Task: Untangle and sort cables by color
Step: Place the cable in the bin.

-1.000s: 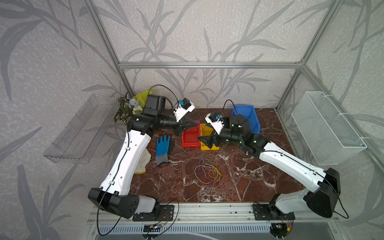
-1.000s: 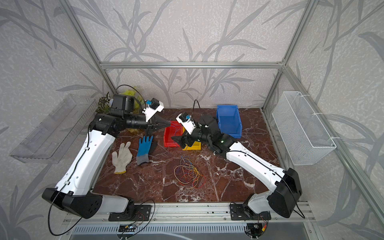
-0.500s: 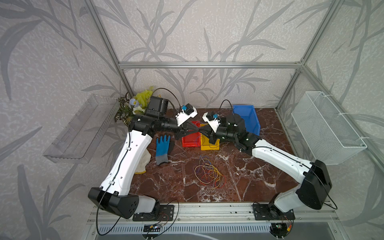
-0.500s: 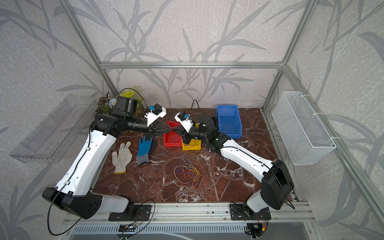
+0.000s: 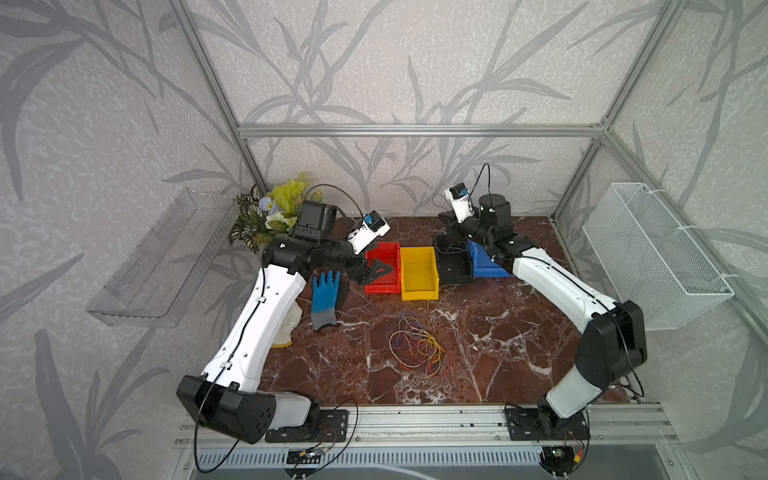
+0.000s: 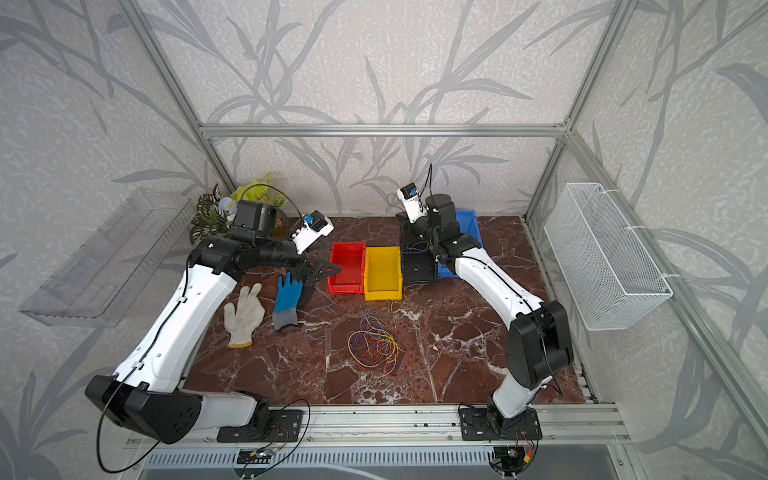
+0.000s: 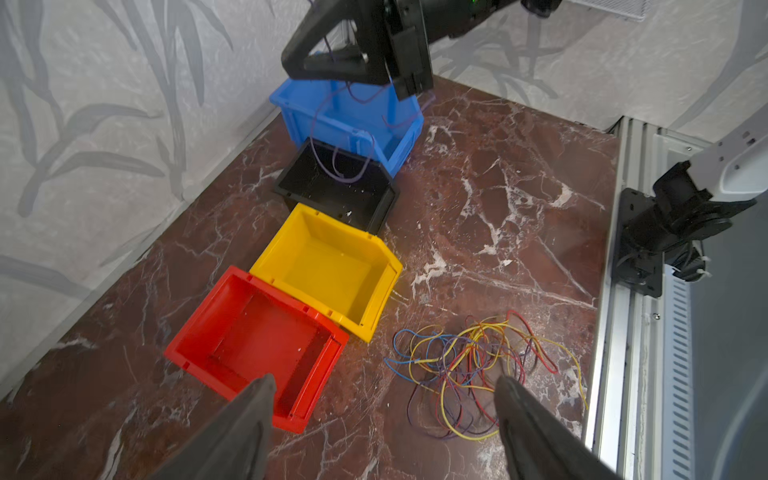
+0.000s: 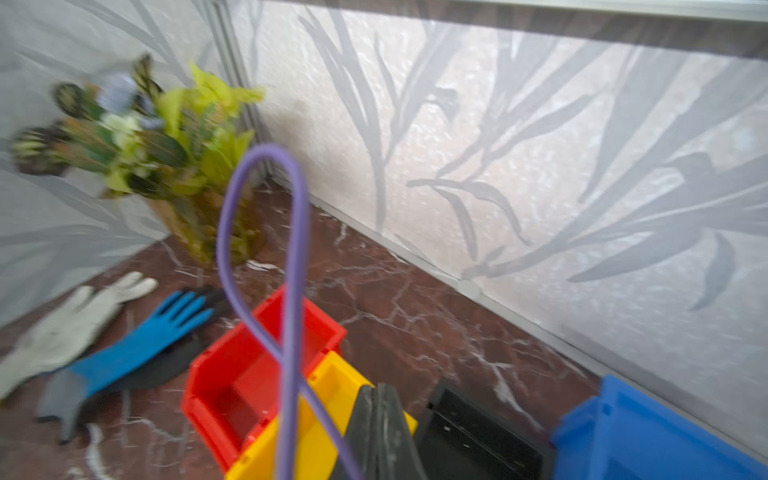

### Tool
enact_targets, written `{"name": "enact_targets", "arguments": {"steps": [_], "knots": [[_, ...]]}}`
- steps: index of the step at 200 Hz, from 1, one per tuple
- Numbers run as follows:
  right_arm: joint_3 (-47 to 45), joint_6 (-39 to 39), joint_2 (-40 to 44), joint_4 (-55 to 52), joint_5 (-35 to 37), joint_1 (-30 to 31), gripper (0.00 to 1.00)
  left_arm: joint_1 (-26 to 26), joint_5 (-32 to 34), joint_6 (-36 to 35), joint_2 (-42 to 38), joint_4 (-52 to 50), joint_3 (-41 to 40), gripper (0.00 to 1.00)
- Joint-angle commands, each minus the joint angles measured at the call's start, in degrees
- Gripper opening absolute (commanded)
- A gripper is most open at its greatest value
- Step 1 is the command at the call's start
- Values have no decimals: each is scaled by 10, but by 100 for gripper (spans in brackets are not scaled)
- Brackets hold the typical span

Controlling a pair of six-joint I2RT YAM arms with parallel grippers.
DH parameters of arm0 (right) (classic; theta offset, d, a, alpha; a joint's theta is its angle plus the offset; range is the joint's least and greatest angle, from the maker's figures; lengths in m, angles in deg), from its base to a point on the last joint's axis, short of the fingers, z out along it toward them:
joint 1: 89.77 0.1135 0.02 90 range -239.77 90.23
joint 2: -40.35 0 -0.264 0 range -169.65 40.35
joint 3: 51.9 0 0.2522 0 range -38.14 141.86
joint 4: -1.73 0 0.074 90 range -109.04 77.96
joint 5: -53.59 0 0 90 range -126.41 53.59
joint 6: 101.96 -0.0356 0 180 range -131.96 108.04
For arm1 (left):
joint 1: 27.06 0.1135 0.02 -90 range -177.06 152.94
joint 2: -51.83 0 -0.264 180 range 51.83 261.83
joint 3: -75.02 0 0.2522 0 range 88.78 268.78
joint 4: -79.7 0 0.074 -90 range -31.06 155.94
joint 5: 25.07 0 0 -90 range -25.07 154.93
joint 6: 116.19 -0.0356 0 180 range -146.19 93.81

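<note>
Swinging away from the meeting point by the red bin (image 7: 257, 332), my right arm (image 5: 552, 282) now reaches over the black bin (image 7: 332, 183), while my left arm (image 5: 266, 316) has stayed beside the red one. My right gripper (image 8: 377, 399), wide apart a second ago, is pinched together on one purple cable (image 8: 291, 332), whose loop hangs down over the black bin. My left gripper (image 7: 382, 380), closed a second ago, now stands wide apart and holds nothing. Counting by size: two arms, one table (image 5: 498, 332), four bins in a row (red, yellow (image 7: 328, 266), black, blue (image 7: 405, 133)), one plant (image 5: 270, 212), two gloves (blue (image 6: 286, 295) and white (image 6: 243, 316)). One tangle (image 7: 473, 365) of red, yellow, blue and purple cables lies on the table before the yellow bin, and I hold the single purple cable.
</note>
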Motion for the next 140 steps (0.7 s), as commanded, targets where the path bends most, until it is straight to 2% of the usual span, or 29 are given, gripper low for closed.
{"name": "enact_targets", "arguments": {"steps": [1,66,114,140], "knots": [[35,58,-55,-79,81,1,0,10,44,13,-25,15,-29,85],[81,-6,-191,-89,173,-8,0,17,52,13,-39,32,-102,85],[84,-59,-220,-103,206,-21,0,17,54,9,-42,37,-125,85],[81,-71,-224,-102,228,-23,5,17,54,9,-42,39,-128,85]]}}
